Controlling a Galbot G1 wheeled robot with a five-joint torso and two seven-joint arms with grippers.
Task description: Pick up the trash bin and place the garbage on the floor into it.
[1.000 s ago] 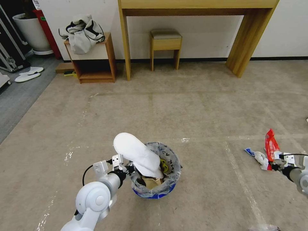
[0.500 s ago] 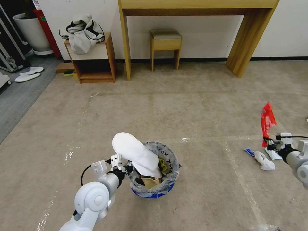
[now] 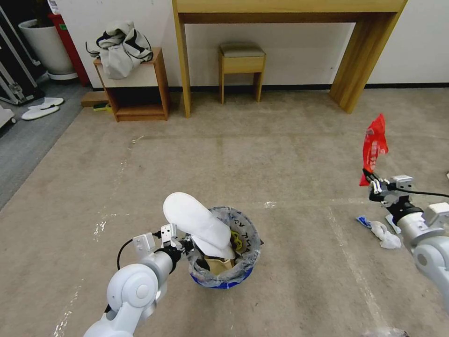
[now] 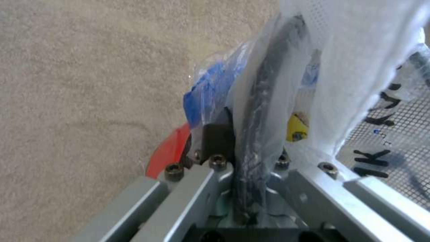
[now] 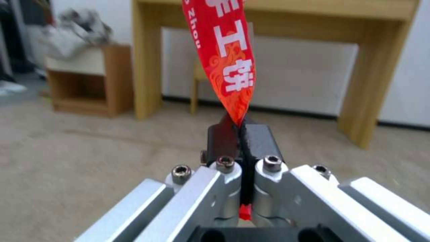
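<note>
The trash bin [image 3: 247, 267], grey with a blue band and a clear liner, stands on the carpet at front centre. My left gripper [image 3: 186, 245] is shut on its near-left rim; in the left wrist view my left gripper [image 4: 242, 134] pinches the liner and the rim beside the bin's grey wall [image 4: 168, 153]. A white slipper [image 3: 194, 222] sticks out of the bin over a brown paper bag [image 3: 220, 267]. At the right, my right gripper [image 3: 372, 183] is shut on a red wrapper [image 3: 374, 145] held up in the air, also the red wrapper [image 5: 224, 57] above my right gripper [image 5: 242, 129]. White-blue crumpled papers [image 3: 384, 232] lie below it.
A wooden desk [image 3: 182, 56] with a stool [image 3: 241, 61] under it stands at the far wall. Left of it is a small shelf [image 3: 161, 84] with a bundled jacket [image 3: 119, 47]. Two white slippers [image 3: 42, 108] and a white planter [image 3: 44, 44] are at far left.
My right gripper has lifted the red wrapper off the floor, up and a little leftward, leaving the crumpled papers behind. The left gripper and the bin have barely moved.
</note>
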